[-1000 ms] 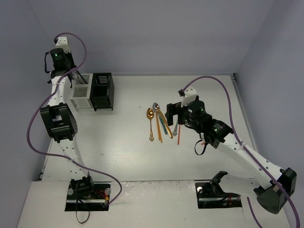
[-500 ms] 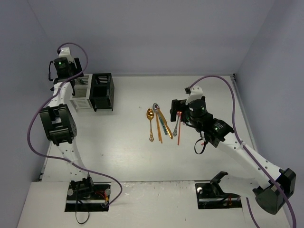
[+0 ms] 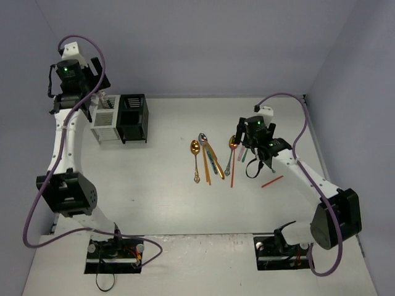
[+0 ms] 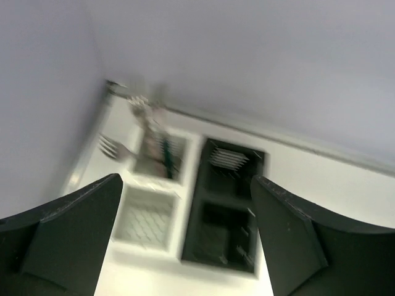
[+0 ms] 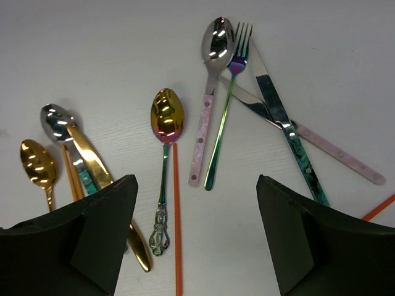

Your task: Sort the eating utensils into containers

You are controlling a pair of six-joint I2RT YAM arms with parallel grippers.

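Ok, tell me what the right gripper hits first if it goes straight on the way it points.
Likely the pink-handled spoon, near its handle end, with the rainbow fork just beside, both flat on the table. The right gripper points down at them; depth is hard to judge.

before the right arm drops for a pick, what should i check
1. The right gripper is open and empty: ok.
2. The left gripper is open, empty and above the caddies: ok.
3. The rainbow-handled spoon has nothing on top of it: ok, though the orange chopstick lies right beside its handle.
4. The teal-handled knife and the pink-handled knife lie apart: not ok, they cross.
5. The white caddy has room: ok, its front compartment looks empty.
6. What the black caddy holds: cannot tell, the view is blurred.
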